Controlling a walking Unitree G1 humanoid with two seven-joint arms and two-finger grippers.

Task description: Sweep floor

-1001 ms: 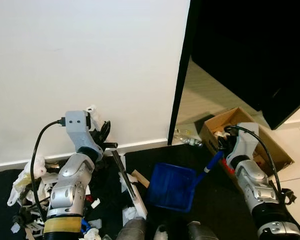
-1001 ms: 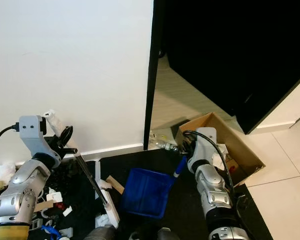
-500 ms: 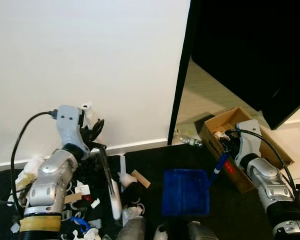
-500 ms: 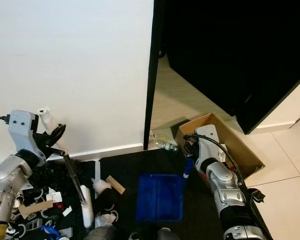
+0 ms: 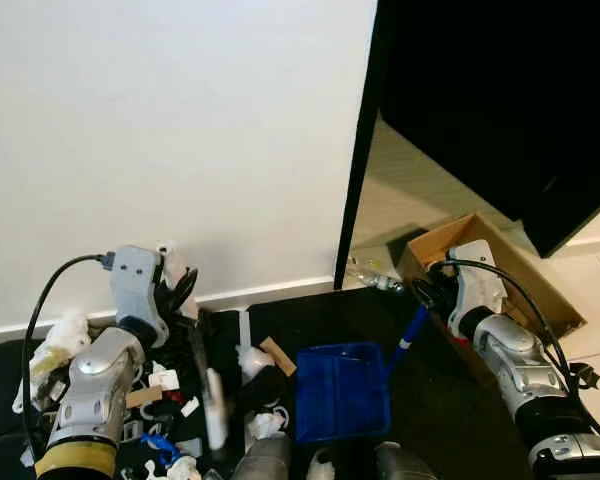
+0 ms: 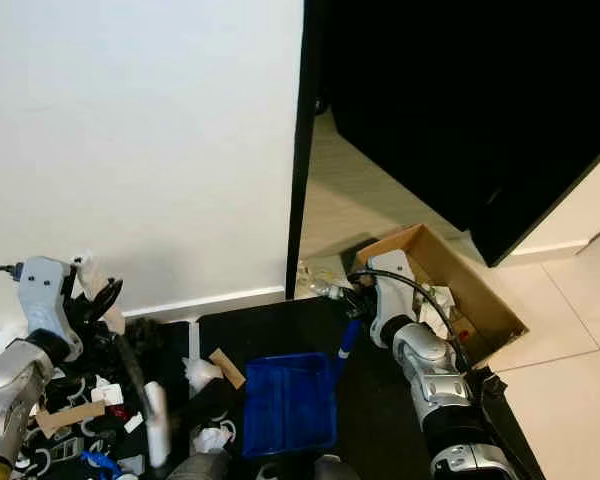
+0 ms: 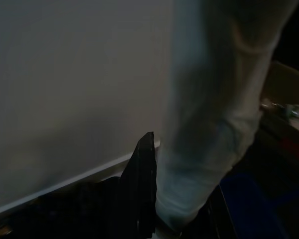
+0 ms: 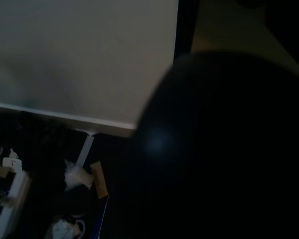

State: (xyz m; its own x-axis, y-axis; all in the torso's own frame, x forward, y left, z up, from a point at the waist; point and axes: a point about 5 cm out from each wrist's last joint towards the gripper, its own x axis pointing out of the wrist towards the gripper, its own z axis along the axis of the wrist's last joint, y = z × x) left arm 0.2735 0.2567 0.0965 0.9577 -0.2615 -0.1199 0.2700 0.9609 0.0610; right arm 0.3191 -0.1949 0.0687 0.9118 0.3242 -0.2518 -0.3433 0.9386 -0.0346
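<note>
Left gripper (image 5: 185, 290) clenched on broom handle (image 5: 197, 345), brush end blurred among litter (image 5: 160, 385) below the jaws, right gripper (image 5: 425, 293) clenched on blue dustpan (image 5: 342, 390) handle, pan on dark floor (image 5: 440, 400) between both jaws, cardboard box (image 5: 540, 290) beside right gripper.

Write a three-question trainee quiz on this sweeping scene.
1. True or false: the blue dustpan sits on the dark mat.
2. Which hand holds the dustpan's handle? A) left hand B) right hand
3. Fill in: the open container by the right arm is a cardboard ____.

Key: 1 true; 2 B; 3 box.
</note>
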